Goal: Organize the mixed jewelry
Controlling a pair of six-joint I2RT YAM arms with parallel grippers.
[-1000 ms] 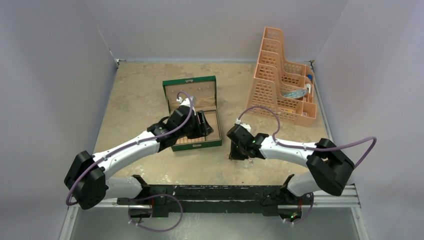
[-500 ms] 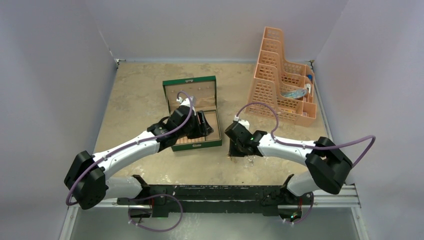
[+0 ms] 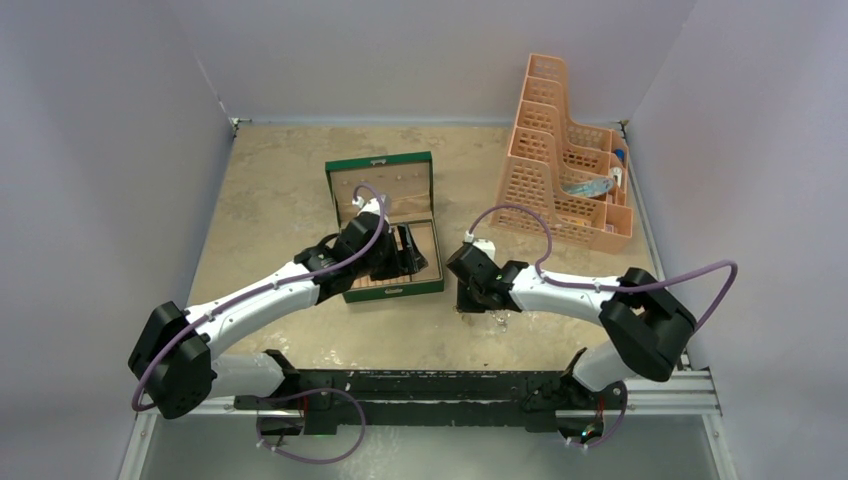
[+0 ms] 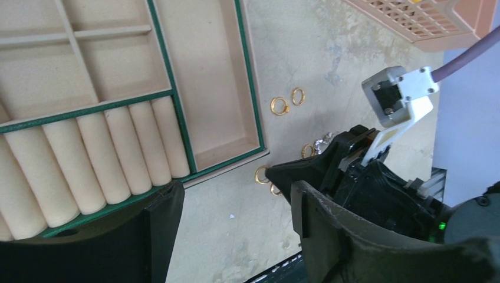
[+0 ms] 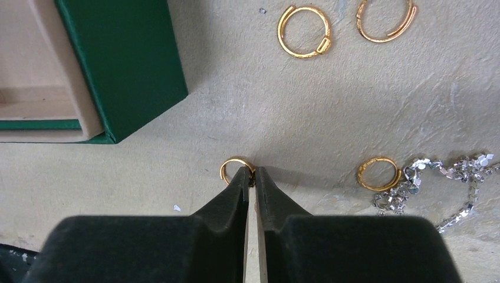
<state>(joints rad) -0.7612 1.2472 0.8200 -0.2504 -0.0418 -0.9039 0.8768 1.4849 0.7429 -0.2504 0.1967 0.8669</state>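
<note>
As the right arm [image 3: 560,291] reaches low and leftward, the right gripper [image 5: 251,175] pinches a gold ring [image 5: 233,165] whose arc lies left of its tips; the left gripper [image 4: 234,197] gapes wide.

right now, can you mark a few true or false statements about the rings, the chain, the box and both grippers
1. The right gripper has its jaws closed on a gold ring on the table. True.
2. The silver chain lies inside the green box. False: it lies on the table, beside another ring.
3. The left gripper is shut on a ring. False: its jaws are open and empty over the box's edge.
4. Two more gold rings lie side by side, apart from the chain. True.
5. The box's beige rolls hold rings. False: none show on them.
</note>
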